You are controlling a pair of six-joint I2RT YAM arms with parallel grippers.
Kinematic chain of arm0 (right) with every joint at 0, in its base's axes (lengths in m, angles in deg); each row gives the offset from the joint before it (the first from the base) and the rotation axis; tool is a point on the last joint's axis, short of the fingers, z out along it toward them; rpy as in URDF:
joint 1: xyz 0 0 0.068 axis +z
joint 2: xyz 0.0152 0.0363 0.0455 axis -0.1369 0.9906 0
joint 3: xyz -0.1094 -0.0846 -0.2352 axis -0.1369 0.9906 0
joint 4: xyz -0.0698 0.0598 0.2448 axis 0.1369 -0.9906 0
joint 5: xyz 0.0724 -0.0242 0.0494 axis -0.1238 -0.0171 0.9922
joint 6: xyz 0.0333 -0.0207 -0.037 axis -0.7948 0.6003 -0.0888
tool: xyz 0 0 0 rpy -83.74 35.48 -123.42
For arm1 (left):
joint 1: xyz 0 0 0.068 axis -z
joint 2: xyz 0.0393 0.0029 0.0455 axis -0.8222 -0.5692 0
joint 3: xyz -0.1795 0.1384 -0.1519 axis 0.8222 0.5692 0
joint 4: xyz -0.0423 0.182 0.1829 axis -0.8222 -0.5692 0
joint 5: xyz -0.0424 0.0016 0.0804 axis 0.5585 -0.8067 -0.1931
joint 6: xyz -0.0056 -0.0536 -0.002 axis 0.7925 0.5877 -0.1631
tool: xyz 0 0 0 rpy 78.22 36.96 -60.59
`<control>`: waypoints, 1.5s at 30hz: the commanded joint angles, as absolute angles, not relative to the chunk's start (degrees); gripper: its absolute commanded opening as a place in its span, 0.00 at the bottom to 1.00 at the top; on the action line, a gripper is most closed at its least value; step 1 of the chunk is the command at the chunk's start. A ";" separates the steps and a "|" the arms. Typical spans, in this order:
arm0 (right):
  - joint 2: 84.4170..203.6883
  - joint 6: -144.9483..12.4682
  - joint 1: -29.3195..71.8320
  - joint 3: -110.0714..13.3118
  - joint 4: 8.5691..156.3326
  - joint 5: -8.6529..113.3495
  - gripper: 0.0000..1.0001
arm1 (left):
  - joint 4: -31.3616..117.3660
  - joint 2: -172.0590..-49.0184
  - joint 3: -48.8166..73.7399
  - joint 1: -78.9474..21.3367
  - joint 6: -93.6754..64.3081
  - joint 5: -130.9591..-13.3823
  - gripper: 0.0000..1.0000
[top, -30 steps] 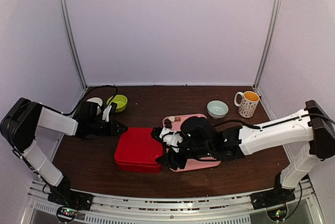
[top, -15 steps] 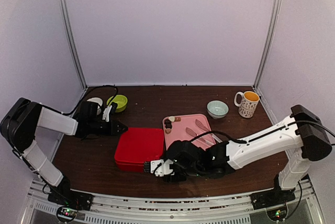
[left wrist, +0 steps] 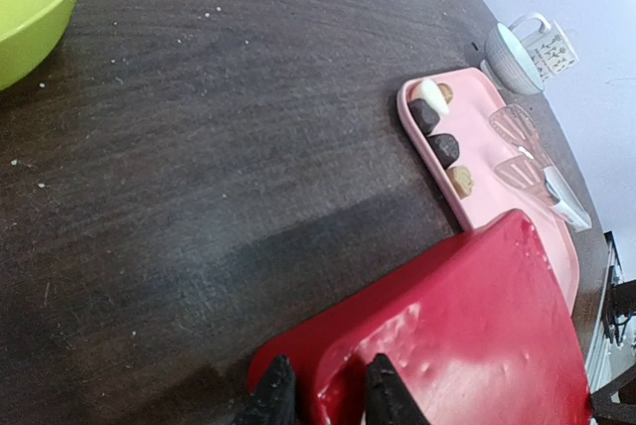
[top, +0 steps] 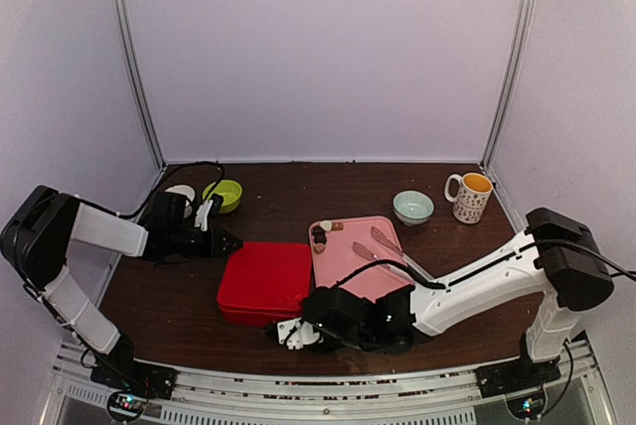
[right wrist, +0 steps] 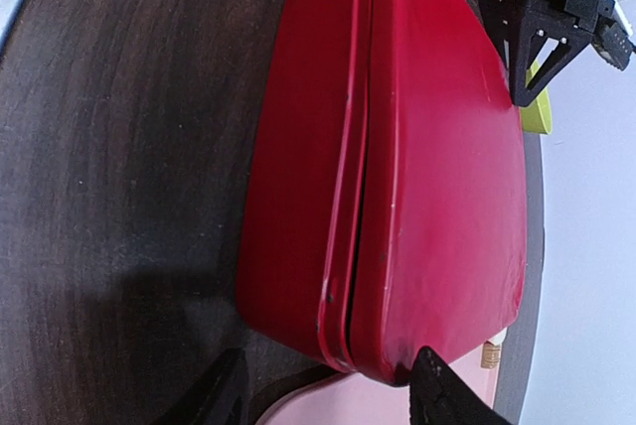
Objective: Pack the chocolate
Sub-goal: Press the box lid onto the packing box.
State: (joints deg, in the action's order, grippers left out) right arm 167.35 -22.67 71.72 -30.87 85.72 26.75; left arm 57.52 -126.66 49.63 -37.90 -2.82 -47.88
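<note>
The chocolate (top: 320,236) lies as a few small pieces, white, dark and light brown (left wrist: 443,148), at the far left corner of a pink tray (top: 348,266). A closed red box (top: 263,281) sits left of the tray. My left gripper (top: 227,242) is shut on the box's far left corner, its fingers (left wrist: 273,397) straddling the lid's edge. My right gripper (top: 288,334) is low at the box's near right corner and open. Its fingertips (right wrist: 227,390) stand on either side of that corner (right wrist: 388,246) without touching it.
Metal tongs (top: 396,249) lie on the pink tray. A green bowl (top: 227,194) and a white object (top: 182,192) stand at the back left. A pale blue bowl (top: 412,207) and a patterned mug (top: 469,197) stand at the back right.
My right arm has swung off the pink tray toward the table's near edge, down to the red box's front corner, uncovering the tray and tongs. Its jaws have narrowed a little. The left arm is still.
</note>
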 commanded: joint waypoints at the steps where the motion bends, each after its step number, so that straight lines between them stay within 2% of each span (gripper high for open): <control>1: 169.19 -20.05 72.29 -31.88 89.24 22.42 0.52 | 50.10 -127.78 50.95 -36.06 -4.36 -48.25 0.22; 8: 171.87 -17.60 73.24 -32.41 89.78 19.41 0.46 | 50.29 -127.60 51.52 -35.87 -4.04 -48.39 0.22; 12: 173.26 -16.45 73.58 -33.06 89.73 18.09 0.37 | 50.86 -127.47 52.36 -35.71 -3.78 -48.51 0.22; 27: 175.35 -18.20 75.69 -31.57 86.47 16.27 0.21 | 54.88 -126.96 57.03 -34.05 -1.77 -49.24 0.22; 45: 181.24 -23.05 78.34 -32.29 84.57 16.88 0.14 | 56.77 -127.70 59.09 -33.33 -0.85 -49.68 0.22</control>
